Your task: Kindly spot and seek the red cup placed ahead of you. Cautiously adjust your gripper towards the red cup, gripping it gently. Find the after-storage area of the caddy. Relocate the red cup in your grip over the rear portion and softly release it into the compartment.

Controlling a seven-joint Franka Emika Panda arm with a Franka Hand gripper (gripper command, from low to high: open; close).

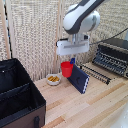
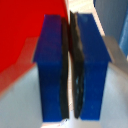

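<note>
The red cup (image 1: 66, 68) hangs just under my white gripper (image 1: 73, 59), off the light wood table and in front of a dark blue box. My gripper (image 2: 71, 60) is shut on the cup's wall: in the wrist view the two blue fingers (image 2: 50, 65) stand almost together, and the red cup (image 2: 22, 35) fills the space beside them. The black caddy (image 1: 17, 97) sits low at the exterior view's left, well apart from the cup. Its inner divider (image 1: 15, 91) splits it, and the rear portion (image 1: 11, 75) lies behind that divider, open on top.
A dark blue slab box (image 1: 80, 79) leans right behind the cup. Toward the caddy from it, a small white bowl (image 1: 53, 79) holds yellow pieces. A toaster oven (image 1: 114, 54) and a wire rack (image 1: 97, 74) occupy the exterior view's right.
</note>
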